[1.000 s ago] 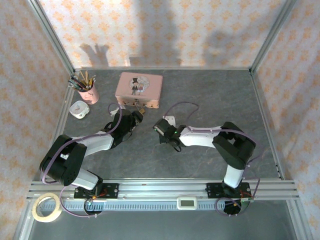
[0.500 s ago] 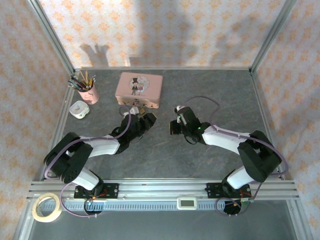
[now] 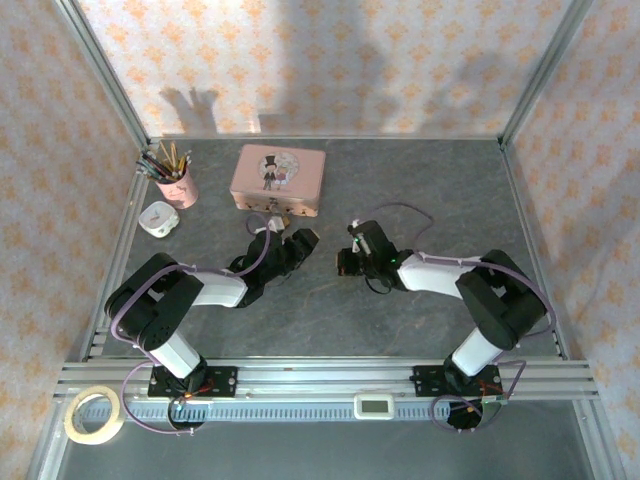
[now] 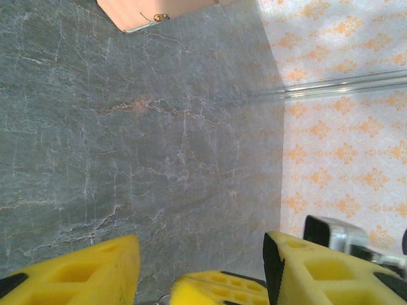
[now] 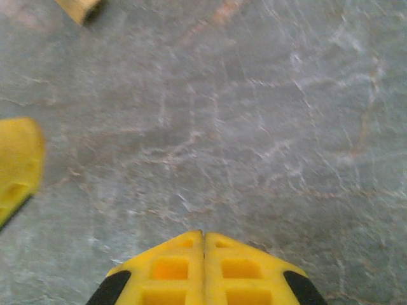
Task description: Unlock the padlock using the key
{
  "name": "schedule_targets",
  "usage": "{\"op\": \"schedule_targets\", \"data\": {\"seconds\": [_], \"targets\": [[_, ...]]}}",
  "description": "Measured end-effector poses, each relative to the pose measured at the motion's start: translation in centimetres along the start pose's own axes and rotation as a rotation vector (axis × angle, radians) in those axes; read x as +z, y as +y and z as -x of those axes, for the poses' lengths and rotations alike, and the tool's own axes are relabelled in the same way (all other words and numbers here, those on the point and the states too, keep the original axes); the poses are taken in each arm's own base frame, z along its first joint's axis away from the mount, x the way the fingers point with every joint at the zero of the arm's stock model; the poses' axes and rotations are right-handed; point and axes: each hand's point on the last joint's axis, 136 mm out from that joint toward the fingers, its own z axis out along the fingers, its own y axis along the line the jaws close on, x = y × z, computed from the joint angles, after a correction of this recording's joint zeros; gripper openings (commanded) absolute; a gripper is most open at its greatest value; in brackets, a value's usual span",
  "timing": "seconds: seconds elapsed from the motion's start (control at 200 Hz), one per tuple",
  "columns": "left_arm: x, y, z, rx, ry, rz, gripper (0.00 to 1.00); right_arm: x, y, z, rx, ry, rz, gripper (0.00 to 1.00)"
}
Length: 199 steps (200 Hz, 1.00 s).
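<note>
Left gripper (image 4: 198,249): fingers parted, nothing between | Right gripper (image 5: 204,236): fingers pressed together, empty | Pink tin (image 4: 146,7): well ahead of left fingers

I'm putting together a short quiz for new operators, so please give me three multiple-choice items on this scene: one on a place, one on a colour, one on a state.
1. Where does the pink tin stand?
A) on the far part of the table, right of the pencil cup
B) between the arm bases
C) in the far right corner

2. What colour are the right pincer's fingers?
A) red
B) yellow
C) silver

3. How does the right pincer stand?
A) wide open
B) shut on a pencil
C) shut, with nothing between

Answers:
1 A, the top view shows the tin just right of the cup.
2 B, the right wrist view shows them yellow.
3 C, the fingers meet flush over bare table.
</note>
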Motion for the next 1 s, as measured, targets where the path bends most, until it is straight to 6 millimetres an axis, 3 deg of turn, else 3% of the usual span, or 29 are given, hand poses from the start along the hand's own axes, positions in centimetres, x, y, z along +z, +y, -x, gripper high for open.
{"op": "schedule_targets", "data": {"seconds": [0.065, 0.23, 0.34, 0.571, 0.746, 0.846, 0.996], "targets": [[0.0, 0.0, 0.0, 0.000, -0.001, -0.001, 0.52, 0.0, -0.7, -0.6, 0.003, 0.012, -0.026, 0.02], [0.1, -0.5, 0.2, 0.009, -0.003, -0.008, 0.53, -0.6, -3.0, -2.2, 0.022, 0.031, -0.114, 0.35], [0.2, -1.0, 0.3, 0.017, -0.005, -0.016, 0.53, -1.5, -3.5, -2.3, 0.021, 0.017, -0.136, 0.40], [0.4, -1.8, 0.6, 0.021, -0.008, -0.027, 0.53, -2.0, -3.1, -2.1, 0.014, 0.007, -0.129, 0.40], [0.4, -1.7, 0.5, 0.021, -0.007, -0.021, 0.53, -1.3, -4.0, -2.9, 0.004, 0.026, -0.182, 0.39], [0.4, -1.7, 0.5, 0.021, -0.007, -0.021, 0.53, -1.1, -3.9, -2.9, -0.010, 0.027, -0.209, 0.31], [0.4, -1.7, 0.6, 0.021, -0.007, -0.022, 0.52, -1.0, -4.7, -2.8, -0.017, 0.023, -0.293, 0.10]]}}
